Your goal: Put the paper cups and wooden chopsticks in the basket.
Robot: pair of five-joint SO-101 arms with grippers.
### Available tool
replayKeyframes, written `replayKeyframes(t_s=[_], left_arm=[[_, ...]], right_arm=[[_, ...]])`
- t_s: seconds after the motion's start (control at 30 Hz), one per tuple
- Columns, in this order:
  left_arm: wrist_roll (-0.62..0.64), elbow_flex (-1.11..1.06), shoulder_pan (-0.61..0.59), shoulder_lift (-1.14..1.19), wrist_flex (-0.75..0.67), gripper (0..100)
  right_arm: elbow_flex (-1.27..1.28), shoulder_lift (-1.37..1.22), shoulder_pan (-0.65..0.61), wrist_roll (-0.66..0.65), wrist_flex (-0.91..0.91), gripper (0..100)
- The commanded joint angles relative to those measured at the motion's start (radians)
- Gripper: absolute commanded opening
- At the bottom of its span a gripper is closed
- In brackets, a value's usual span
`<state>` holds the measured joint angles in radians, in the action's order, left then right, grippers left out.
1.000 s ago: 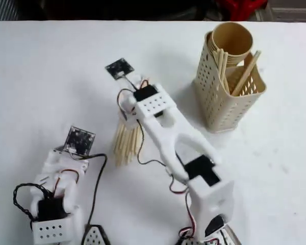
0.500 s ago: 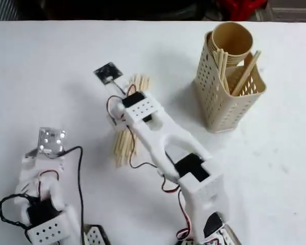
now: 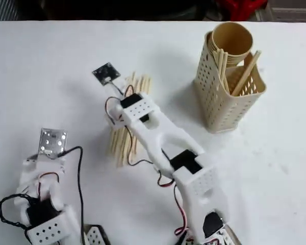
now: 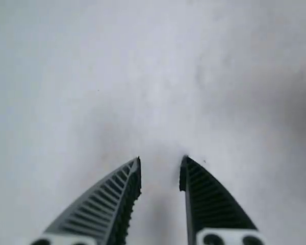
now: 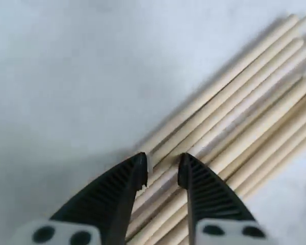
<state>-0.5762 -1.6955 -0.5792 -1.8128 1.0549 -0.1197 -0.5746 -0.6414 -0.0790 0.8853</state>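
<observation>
A bundle of wooden chopsticks (image 3: 123, 145) lies flat on the white table, partly under my right arm (image 3: 153, 127). In the right wrist view my right gripper (image 5: 164, 166) hangs low over the chopsticks (image 5: 234, 117), narrowly open, its tips straddling one or two sticks of the pile. The cream perforated basket (image 3: 229, 109) stands at the far right, holding stacked paper cups (image 3: 232, 38) and a few chopsticks (image 3: 245, 74). My left arm (image 3: 46, 178) sits at the near left; its gripper (image 4: 160, 166) is slightly open over bare table, with nothing between the fingers.
The white table (image 3: 51, 61) spreads wide to the left and behind the chopsticks. Black and red cables (image 3: 81, 173) trail from both arms near the front edge. Dark clutter lies beyond the table's far edge.
My right arm has swung left across the chopsticks, so the far ends of the bundle now show. My left arm has drawn back toward the near left corner.
</observation>
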Motion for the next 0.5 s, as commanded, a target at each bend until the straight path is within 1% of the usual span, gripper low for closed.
replayKeyframes(t_s=[0.0, 0.13, 0.33, 0.47], left_arm=[[-0.006, 0.003, -0.008, -0.007, 0.002, 14], [-0.006, 0.003, -0.008, -0.007, 0.002, 14], [-0.006, 0.003, -0.008, -0.007, 0.002, 14], [-0.006, 0.003, -0.007, -0.007, 0.002, 14]], right_arm=[[-0.037, -0.012, 0.101, 0.003, 0.038, 11.6], [-0.048, -0.024, 0.159, 0.002, 0.044, 11.6], [-0.052, -0.013, 0.157, 0.008, 0.076, 11.6], [-0.051, 0.082, 0.128, 0.009, 0.088, 11.6]])
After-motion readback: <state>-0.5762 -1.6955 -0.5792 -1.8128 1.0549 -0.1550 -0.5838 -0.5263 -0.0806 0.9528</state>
